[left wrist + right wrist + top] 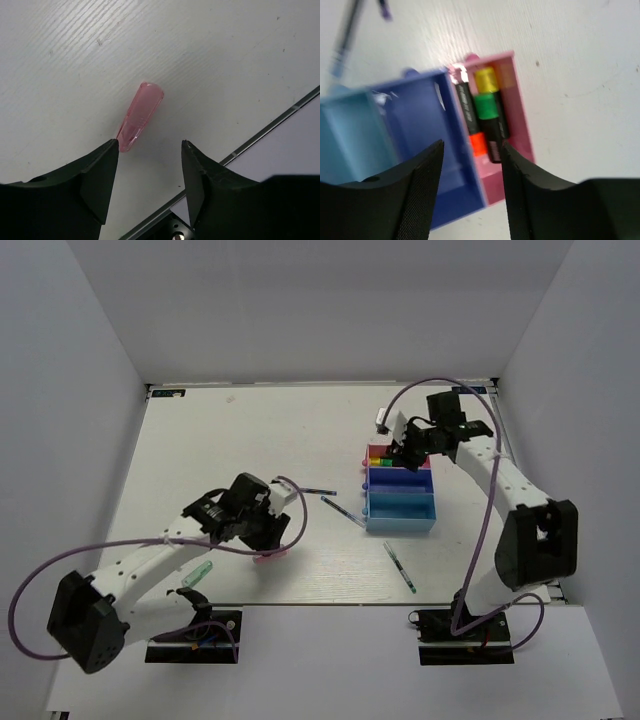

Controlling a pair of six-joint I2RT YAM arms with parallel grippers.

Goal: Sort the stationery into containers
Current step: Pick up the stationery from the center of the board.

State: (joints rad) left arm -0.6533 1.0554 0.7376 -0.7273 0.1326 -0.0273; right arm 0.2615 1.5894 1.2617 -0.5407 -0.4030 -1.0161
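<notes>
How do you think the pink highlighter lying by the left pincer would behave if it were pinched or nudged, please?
The pink highlighter looks like glossy, translucent hard plastic, so it is probably stiff, light and somewhat slippery. Its rounded, tapering body lies flat on the table, so a nudge may roll it in an arc.

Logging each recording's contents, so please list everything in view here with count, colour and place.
trays: three joined; pink, purple-blue, light blue; right half of the table.
sorted highlighters: count unclear; yellow, green, orange; in pink tray.
pink highlighter: one; table, front left.
pale green highlighter: one; beside left arm.
pens: three; thin, dark; table, left of and before trays.
left fingers: open, over pink highlighter.
right fingers: open, over pink tray.
</notes>
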